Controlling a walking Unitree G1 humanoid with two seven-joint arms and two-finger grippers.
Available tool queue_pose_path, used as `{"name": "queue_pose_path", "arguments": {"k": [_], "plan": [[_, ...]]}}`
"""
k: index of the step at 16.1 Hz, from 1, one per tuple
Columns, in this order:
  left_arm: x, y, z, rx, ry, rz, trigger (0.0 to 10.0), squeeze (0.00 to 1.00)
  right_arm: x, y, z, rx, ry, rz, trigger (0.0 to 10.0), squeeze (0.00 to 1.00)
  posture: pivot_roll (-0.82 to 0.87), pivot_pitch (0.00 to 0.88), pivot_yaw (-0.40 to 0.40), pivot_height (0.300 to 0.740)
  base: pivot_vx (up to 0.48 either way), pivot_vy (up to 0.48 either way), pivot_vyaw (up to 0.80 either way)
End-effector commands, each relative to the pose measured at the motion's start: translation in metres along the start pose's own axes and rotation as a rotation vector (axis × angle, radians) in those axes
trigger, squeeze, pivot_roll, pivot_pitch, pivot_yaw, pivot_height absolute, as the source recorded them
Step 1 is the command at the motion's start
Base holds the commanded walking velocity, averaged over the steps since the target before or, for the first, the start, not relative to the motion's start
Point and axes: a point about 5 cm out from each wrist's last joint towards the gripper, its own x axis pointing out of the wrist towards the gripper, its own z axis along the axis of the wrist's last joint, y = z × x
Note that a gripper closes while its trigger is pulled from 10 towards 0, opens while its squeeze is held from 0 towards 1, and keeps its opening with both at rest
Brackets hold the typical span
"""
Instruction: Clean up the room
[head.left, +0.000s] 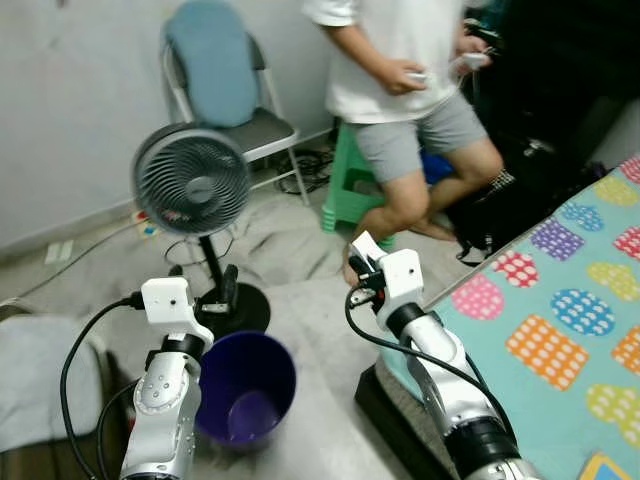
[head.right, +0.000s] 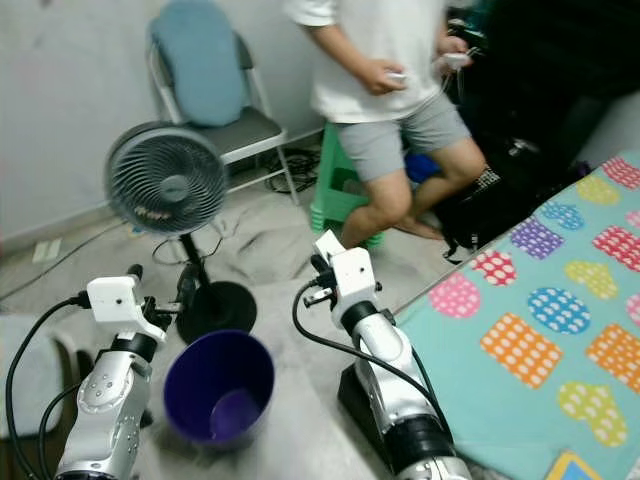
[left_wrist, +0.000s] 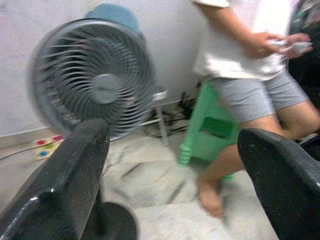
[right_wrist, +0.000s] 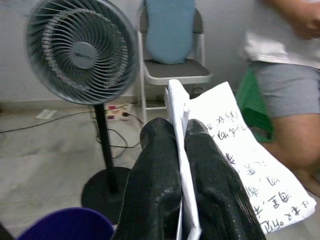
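A purple bin (head.left: 245, 385) stands open on the floor between my two arms, and its inside looks bare. My right gripper (right_wrist: 175, 127) is shut on a white paper sheet (right_wrist: 235, 150) with handwritten lines. In the eye view the paper (head.left: 365, 246) sticks up from the fingers, to the right of the bin and higher than its rim. My left gripper (left_wrist: 170, 185) is open with nothing between its fingers (left_wrist: 65, 170), held beside the bin's left rim.
A grey standing fan (head.left: 192, 180) is just behind the bin, with cables trailing from its base. A folding chair (head.left: 225, 80) stands by the wall. A person (head.left: 400, 90) sits on a green stool (head.left: 345, 185). A bed with a dotted cover (head.left: 560, 310) is on the right.
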Motion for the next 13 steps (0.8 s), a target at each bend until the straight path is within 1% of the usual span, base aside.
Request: {"name": "queue_pose_path", "arguments": {"k": [1, 5, 7, 8, 13], "plan": [[-0.0011, -0.0092, -0.0027, -0.019, 0.009, -0.035, 10.0, 0.00, -0.0047, -0.0088, -0.0029, -0.005, 0.010, -0.027, 10.0, 0.00, 0.06, 0.022, 0.003, 0.740, 0.000, 0.000, 0.00], [0.0010, -0.0075, -0.0029, 0.003, 0.011, -0.003, 10.0, 0.00, -0.0042, -0.0090, -0.0018, -0.014, 0.003, -0.024, 10.0, 0.00, 0.06, 0.019, 0.005, 0.740, 0.000, 0.000, 0.00], [0.0018, -0.0047, -0.0053, 0.001, 0.029, 0.035, 10.0, 0.00, -0.0046, -0.0077, -0.0013, -0.016, -0.003, -0.017, 10.0, 0.00, 0.06, 0.018, 0.006, 0.740, 0.000, 0.000, 0.80], [0.0018, -0.0043, -0.0055, 0.003, 0.029, 0.037, 10.0, 0.00, -0.0048, -0.0074, -0.0014, -0.017, -0.004, -0.015, 10.0, 0.00, 0.06, 0.018, 0.006, 0.740, 0.000, 0.000, 0.80], [0.0001, -0.0068, -0.0055, 0.000, 0.026, 0.003, 10.0, 0.00, -0.0056, -0.0060, -0.0023, -0.017, -0.003, -0.010, 10.0, 0.00, 0.06, 0.025, 0.007, 0.740, 0.000, 0.000, 0.80]]}}
